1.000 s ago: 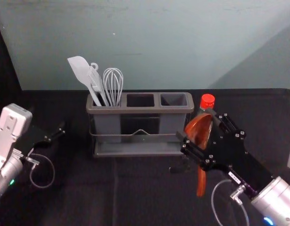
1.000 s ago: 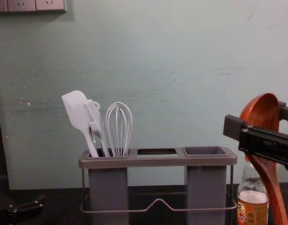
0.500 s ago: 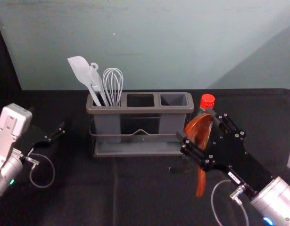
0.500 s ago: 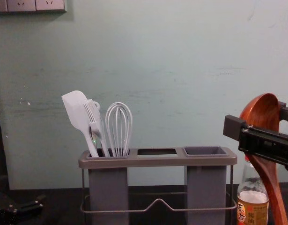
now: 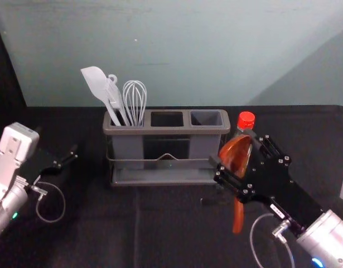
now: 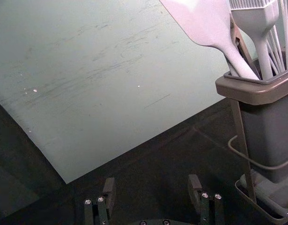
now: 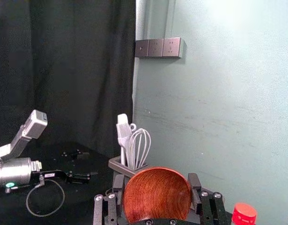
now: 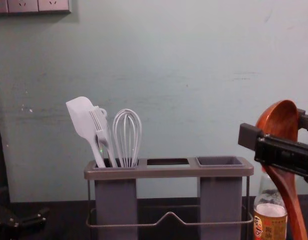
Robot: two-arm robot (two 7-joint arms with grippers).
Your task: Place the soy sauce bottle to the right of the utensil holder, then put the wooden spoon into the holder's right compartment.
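Right gripper (image 5: 232, 148): centre-right, fingers part-open — clamping spoon (image 8: 280, 119)
Left gripper (image 5: 69, 156): left, fingers wide, empty
Change: none — insertion remains

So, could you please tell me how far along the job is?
The soy sauce bottle stands to the right of the utensil holder, so that part looks done. The wooden spoon is in the right hand, held by its bowl, handle down. Left to do: putting it into the right compartment, which holds no utensil.
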